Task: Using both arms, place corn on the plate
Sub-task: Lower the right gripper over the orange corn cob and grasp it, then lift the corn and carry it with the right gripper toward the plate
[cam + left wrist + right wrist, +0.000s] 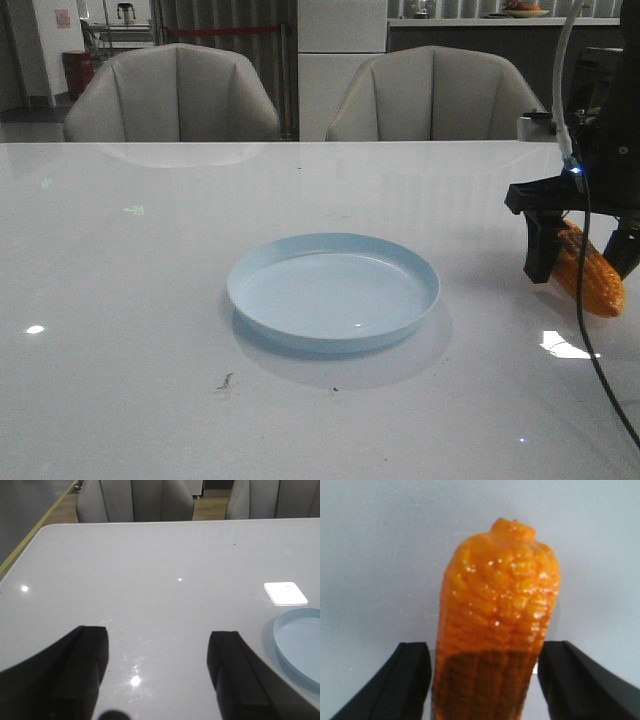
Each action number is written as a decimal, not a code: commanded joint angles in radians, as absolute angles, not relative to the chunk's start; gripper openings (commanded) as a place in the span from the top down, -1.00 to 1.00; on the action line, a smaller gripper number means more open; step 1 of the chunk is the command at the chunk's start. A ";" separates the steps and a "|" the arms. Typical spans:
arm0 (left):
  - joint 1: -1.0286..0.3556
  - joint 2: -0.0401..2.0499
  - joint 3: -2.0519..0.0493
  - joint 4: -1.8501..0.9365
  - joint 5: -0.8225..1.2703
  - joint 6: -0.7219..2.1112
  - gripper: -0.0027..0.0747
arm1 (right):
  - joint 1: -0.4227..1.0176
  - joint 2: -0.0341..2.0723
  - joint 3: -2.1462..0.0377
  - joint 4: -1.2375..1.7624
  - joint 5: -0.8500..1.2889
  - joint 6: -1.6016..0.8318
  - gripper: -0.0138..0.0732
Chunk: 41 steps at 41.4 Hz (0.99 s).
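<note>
Nearest, toward the front edge of the white tabletop (130,300): bare glossy surface with a few dark specks (225,381) and bright ceiling glints.

Next, about mid-tabletop: the pale blue plate (333,291), round and shallow with a low raised rim, lying flat with nothing on it. Also caught as a curved sliver of rim in the left wrist view (300,647).

Close by the right edge, well apart from the plate: the orange corn cob (590,272), lying on the tabletop at a slant, blunt end toward the front. Bumpy, glossy kernels plain in the right wrist view (497,630). Straddling it, the right gripper (582,262), black fingers (410,680) spread wide either side of the cob, narrow strips of table showing between each finger and the kernels, so apparently not yet touching, though hard to be sure low down where the cob falls in shadow. A black cable (590,330) hanging down in front of the corn.

Out of the front view, the left gripper (157,672), jaws wide apart over bare tabletop, holding nothing, the plate's rim just to one side.

Farthest, beyond the back edge: two grey upholstered chairs (175,95), side by side.
</note>
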<state>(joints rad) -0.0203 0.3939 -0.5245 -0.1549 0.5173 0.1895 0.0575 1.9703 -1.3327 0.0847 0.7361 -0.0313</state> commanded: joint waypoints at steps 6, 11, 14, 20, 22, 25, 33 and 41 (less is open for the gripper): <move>-0.019 0.399 -0.553 -0.171 0.447 0.181 -0.33 | 0.055 1.916 -1.366 0.073 0.702 -0.028 0.08; -0.019 0.399 -0.553 -0.171 0.447 0.181 -0.33 | 0.055 1.916 -1.372 0.062 0.719 -0.029 0.15; -0.019 0.399 -0.553 -0.171 0.447 0.181 -0.32 | 0.056 1.916 -1.392 0.062 0.756 -0.044 0.15; -0.019 0.399 -0.553 -0.171 0.447 0.181 -0.33 | 0.064 1.916 -1.489 0.064 0.849 -0.102 0.15; -0.019 0.399 -0.553 -0.171 0.447 0.181 -0.32 | 0.073 1.916 -1.542 0.066 0.894 -0.132 0.15; -0.019 0.399 -0.553 -0.171 0.447 0.181 -0.33 | 0.092 1.916 -1.604 0.070 0.935 -0.154 0.15; -0.019 0.399 -0.553 -0.171 0.447 0.181 -0.33 | 0.176 1.916 -1.767 0.105 1.006 -0.172 0.15; -0.019 0.399 -0.553 -0.171 0.447 0.181 -0.32 | 0.307 1.916 -1.830 0.105 1.037 -0.172 0.15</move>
<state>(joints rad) -0.0203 0.3939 -0.5225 -0.1570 0.5218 0.1895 0.2549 1.9703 -1.7862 0.0900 1.0396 -0.1609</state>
